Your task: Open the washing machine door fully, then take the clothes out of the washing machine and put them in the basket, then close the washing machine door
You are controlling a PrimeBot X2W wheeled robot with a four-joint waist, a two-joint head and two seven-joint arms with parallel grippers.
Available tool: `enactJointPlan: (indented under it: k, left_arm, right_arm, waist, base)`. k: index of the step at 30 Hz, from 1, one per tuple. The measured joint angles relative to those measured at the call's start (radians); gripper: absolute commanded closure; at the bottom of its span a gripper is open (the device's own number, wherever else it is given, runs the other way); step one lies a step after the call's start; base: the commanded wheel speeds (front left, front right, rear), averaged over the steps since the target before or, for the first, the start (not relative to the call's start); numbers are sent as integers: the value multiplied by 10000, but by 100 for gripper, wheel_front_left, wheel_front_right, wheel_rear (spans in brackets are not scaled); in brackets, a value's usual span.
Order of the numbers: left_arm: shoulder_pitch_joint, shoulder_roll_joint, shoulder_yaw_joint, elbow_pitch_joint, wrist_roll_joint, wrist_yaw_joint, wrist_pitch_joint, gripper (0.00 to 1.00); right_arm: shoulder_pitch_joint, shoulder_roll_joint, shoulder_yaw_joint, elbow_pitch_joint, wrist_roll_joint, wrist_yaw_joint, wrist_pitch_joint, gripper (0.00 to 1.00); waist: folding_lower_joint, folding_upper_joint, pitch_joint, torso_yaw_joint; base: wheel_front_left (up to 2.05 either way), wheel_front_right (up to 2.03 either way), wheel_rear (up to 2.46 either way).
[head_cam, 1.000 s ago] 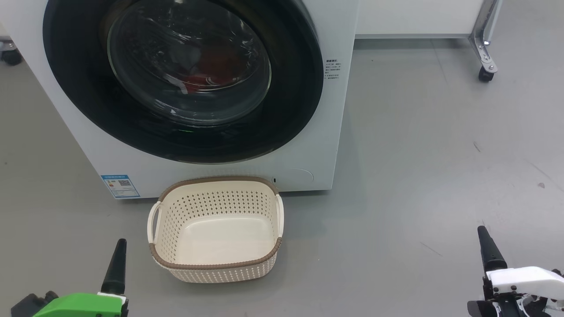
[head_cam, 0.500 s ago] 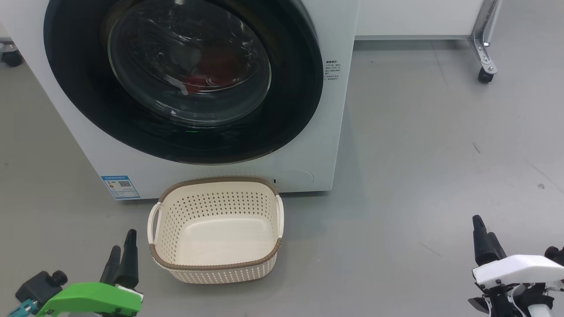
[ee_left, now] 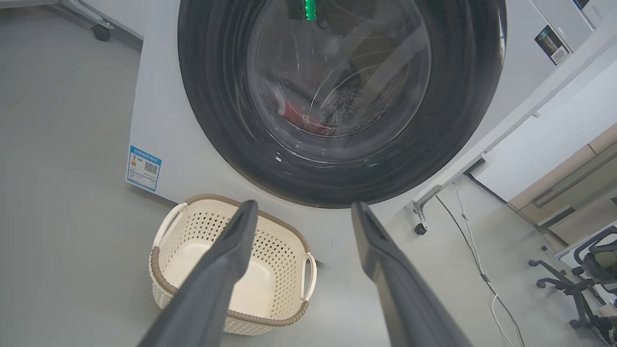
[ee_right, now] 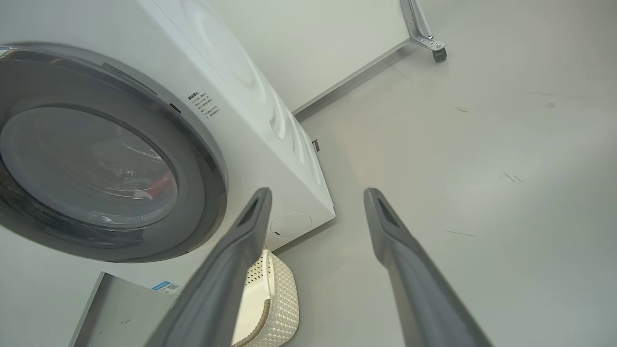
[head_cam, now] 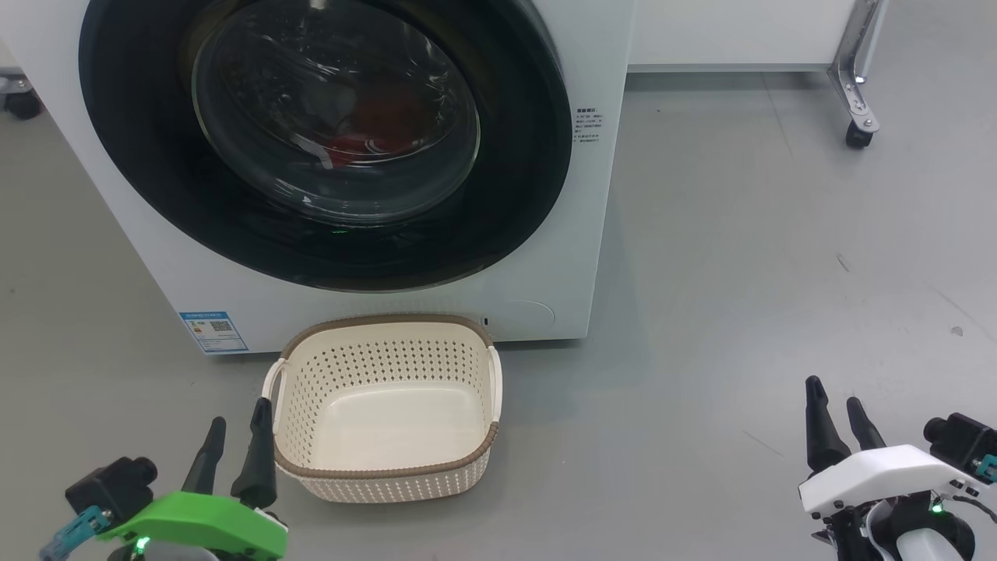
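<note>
Left claw (head_cam: 236,421) is hovering low at near left, fingers spread wide, holding nothing, tips pointing far toward the machine. Blue sticker (head_cam: 213,331) is sitting low on the white front, just far of that claw. Basket (head_cam: 385,321) is resting on the floor (head_cam: 740,273) just right of the left claw, left handle beside the claw's right finger, contact can't tell; it's lying empty, long side running left-right, far rim tucked near the washer's foot. Washing machine door (head_cam: 530,156) is sitting shut on the front, above and far of the basket. Clothes (head_cam: 366,144) are showing red through the glass bowl, lying low inside the drum, none out yet. Washing machine (head_cam: 596,234) is taking up far left and centre. Small dark notch (ee_right: 174,107) is showing at the door's right rim in the right wrist view; possibly the pull, can't tell. Right claw (head_cam: 834,393) is hovering at near right, well apart from machine and basket, fingers also spread wide, empty.

Relation that matters: door is lying far and up from both claws, left claw sitting under its left half, right claw off past its right edge. Judging step one not begun; if the door is swinging from that right rim, right arm is looking like the nearer reach, going far-left.
</note>
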Motion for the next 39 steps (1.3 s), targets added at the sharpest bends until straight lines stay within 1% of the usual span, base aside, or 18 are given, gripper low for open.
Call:
enactJointPlan:
  k: [2,5,11,12,19,28,29,33,35,39]
  left_arm:
    - [0,23,-104,-42,324,86,-52,0]
    - [1,46,-267,-81,740,174,-121,0]
    - [6,44,-529,-82,1499,286,-366,0]
    - [6,40,-575,-86,1624,290,-370,0]
    - [7,42,-809,-90,2372,351,-591,0]
    - [9,42,-1126,-65,3455,545,-913,0]
    - [9,42,-1168,-67,3591,558,-926,0]
    - [9,44,-1254,-75,4061,614,-1066,0]
    - [9,48,-1308,-84,4334,646,-1154,0]
    - [8,52,-1450,-115,4824,698,-1283,0]
  right_arm:
    - [1,6,65,2,-192,-29,-81,0]
    - [1,25,155,10,-587,-171,-173,0]
    - [1,29,366,10,-1338,-278,-359,0]
    - [1,29,412,10,-1452,-341,-387,0]
    - [0,27,616,4,-2220,-418,-616,0]
    - [-1,12,926,-6,-3325,-449,-878,0]
    - [-1,8,949,-6,-3482,-520,-918,0]
    - [-2,-2,1039,-13,-3914,-522,-1089,0]
    - [-2,0,1074,-15,-4195,-604,-1158,0]
    - [-2,0,1135,-42,-4637,-619,-1306,0]
  waist:
    - [0,0,-2,-1]
    - [0,0,-7,-6]
    - [0,0,-19,-20]
    - [0,0,-22,-22]
    - [0,0,-42,-35]
    - [0,0,-65,-35]
    - [0,0,-68,-35]
    - [0,0,-80,-42]
    - [0,0,-88,-50]
    - [1,0,-103,-67]
  base:
    - [0,0,0]
    - [0,0,0]
    - [0,0,0]
    - [0,0,0]
    - [0,0,0]
    - [0,0,0]
    - [0,0,0]
    - [0,0,0]
    - [0,0,0]
    - [0,0,0]
